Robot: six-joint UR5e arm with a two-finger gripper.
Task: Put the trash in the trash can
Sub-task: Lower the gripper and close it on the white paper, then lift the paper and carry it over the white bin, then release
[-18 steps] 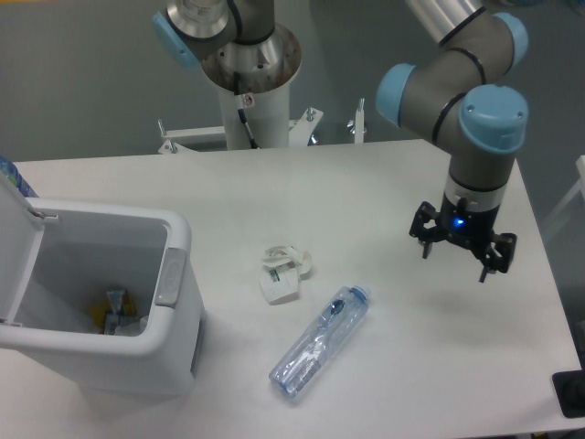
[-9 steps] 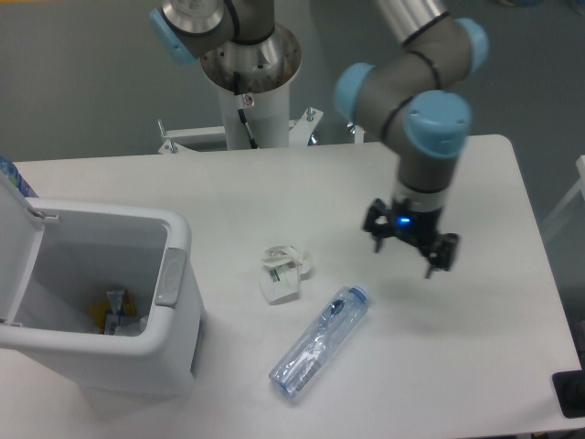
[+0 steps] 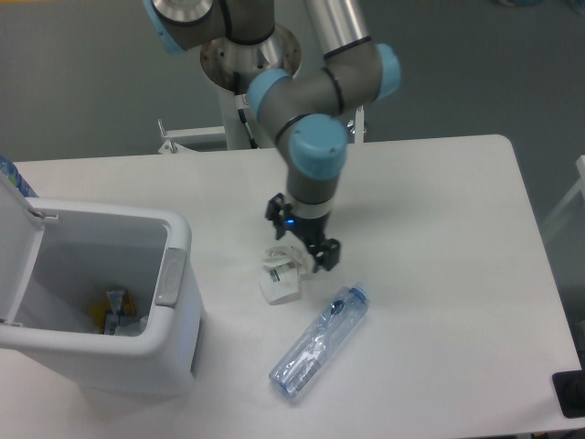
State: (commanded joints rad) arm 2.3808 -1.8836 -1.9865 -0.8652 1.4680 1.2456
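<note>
The crumpled white paper wrapper (image 3: 281,277) with green print lies on the white table near its middle. The clear crushed plastic bottle (image 3: 318,344) with a blue cap lies diagonally just to its lower right. My gripper (image 3: 303,241) hangs directly above the wrapper's upper right part, fingers spread open and empty. The white trash can (image 3: 101,302) stands at the left with its lid (image 3: 16,247) swung open and a grey latch (image 3: 168,277) on its rim.
Some trash pieces (image 3: 114,311) lie inside the can. The arm's base column (image 3: 249,101) stands at the back of the table. A dark object (image 3: 570,395) sits at the lower right edge.
My gripper has swept from the table's right side leftward to just over the wrapper. The wrapper, bottle and can have not moved.
</note>
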